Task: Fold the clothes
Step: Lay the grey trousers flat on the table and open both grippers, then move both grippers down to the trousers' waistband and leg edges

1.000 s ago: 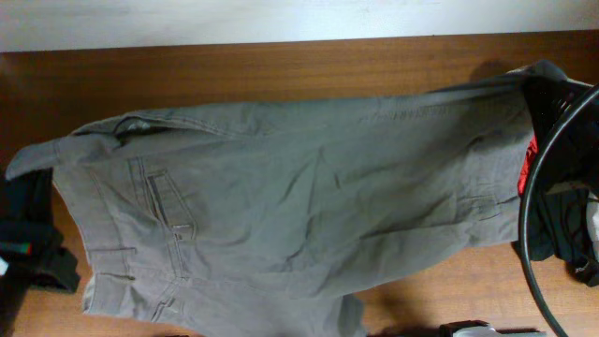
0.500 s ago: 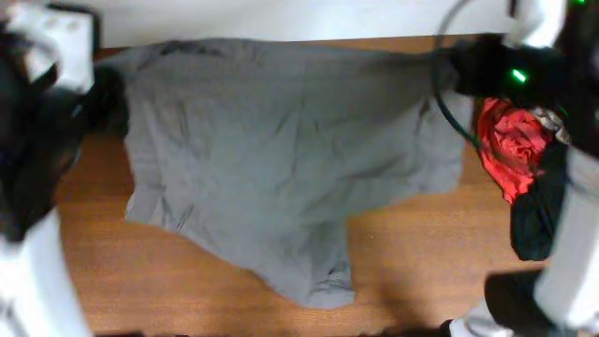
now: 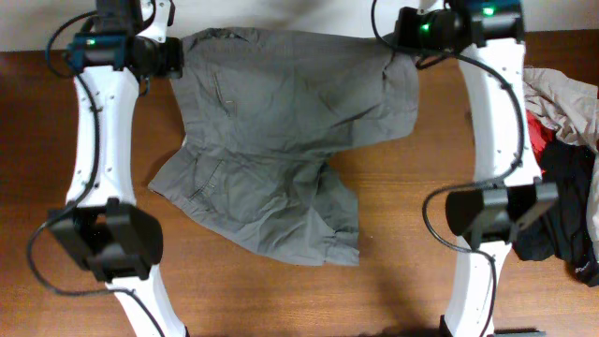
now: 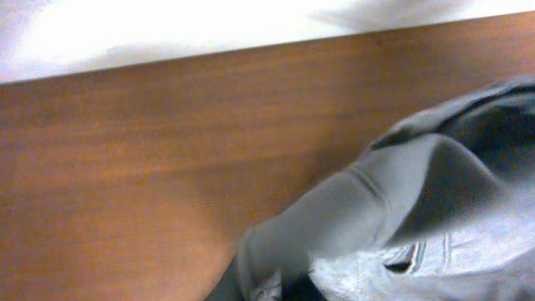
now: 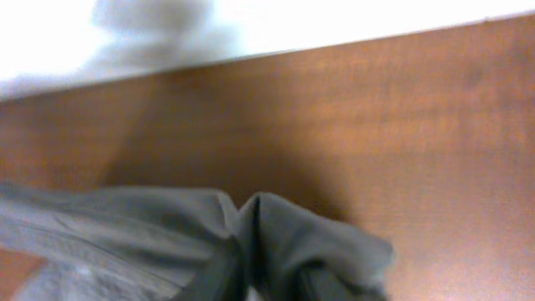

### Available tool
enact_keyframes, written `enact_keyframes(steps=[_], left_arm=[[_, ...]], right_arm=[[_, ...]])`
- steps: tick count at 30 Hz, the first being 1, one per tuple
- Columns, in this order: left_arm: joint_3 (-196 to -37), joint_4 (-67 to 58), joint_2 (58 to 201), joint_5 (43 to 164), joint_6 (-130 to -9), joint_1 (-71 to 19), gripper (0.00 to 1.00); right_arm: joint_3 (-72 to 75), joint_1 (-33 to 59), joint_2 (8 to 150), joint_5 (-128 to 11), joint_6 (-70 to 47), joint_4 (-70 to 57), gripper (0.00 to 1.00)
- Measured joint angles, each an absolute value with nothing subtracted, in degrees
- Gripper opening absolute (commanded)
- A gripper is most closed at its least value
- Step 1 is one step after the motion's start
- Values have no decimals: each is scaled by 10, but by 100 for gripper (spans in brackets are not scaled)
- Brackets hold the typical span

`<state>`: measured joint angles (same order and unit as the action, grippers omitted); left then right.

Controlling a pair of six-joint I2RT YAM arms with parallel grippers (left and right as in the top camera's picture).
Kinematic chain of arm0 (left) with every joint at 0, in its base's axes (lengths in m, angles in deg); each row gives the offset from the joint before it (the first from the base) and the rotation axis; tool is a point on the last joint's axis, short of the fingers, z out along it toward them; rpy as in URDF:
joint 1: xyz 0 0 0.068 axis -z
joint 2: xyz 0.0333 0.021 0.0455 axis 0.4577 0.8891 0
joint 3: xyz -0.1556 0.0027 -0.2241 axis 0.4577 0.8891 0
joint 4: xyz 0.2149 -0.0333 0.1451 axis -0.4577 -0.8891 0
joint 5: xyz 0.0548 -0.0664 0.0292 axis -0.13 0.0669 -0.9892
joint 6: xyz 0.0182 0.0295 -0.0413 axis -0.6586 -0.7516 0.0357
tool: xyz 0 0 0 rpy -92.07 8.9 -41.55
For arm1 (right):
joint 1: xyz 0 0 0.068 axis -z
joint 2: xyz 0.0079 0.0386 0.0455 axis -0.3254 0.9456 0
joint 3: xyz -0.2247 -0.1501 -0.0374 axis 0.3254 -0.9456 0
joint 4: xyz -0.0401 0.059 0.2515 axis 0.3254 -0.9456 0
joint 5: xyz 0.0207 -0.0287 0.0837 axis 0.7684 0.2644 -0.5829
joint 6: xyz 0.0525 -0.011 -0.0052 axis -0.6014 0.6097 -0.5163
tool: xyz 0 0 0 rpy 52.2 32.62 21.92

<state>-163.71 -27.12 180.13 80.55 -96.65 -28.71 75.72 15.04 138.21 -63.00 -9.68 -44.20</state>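
Observation:
The clothes [image 3: 281, 131], wrinkled grey-olive shorts, hang from my grippers over the wooden table [image 3: 56, 140] with one leg toward the front. My left gripper [image 3: 176, 58] sits at their far left corner and my right gripper [image 3: 398, 47] at their far right corner. In the left wrist view the clothes [image 4: 401, 217] bunch up over my left gripper [image 4: 288, 288] and hide its fingers. Seen from the right wrist, the clothes [image 5: 125, 226] are pinched into a crease at my right gripper [image 5: 251, 280], with its fingers also covered.
A heap of other garments lies at the right edge: pale beige [image 3: 566, 98], red [image 3: 535, 140] and black [image 3: 562, 220]. The arm bases stand at the front left [image 3: 103, 241] and front right [image 3: 496, 211]. The table's back edge runs just behind the grippers.
The shorts, hanging stretched and close to the camera before, now hang lower over the table. Both grippers have gone to the far edge with the shorts' corners.

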Motion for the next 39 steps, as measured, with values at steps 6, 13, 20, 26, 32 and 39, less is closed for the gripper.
enact_keyframes(steps=[6, 13, 20, 26, 32, 39], left_arm=[[-1637, -236, 1863, 774, -974, -290, 54], [-1640, -309, 1856, 709, -982, -301, 52], [-1640, -397, 1777, 694, -987, -306, 52], [-1646, -482, 1634, 702, -989, -304, 57], [-1654, -548, 1567, 723, -989, -304, 57], [-1516, -493, 1589, 777, -991, -304, 30]], right_arm=[[757, 154, 1418, -619, -71, -409, 57], [757, 157, 1408, -612, -49, -487, 57], [757, 157, 1359, -611, -46, -599, 57], [757, 155, 1272, -611, -45, -704, 65], [733, 126, 1194, -620, -50, -708, 68], [679, 71, 1193, -599, -87, -708, 68]])
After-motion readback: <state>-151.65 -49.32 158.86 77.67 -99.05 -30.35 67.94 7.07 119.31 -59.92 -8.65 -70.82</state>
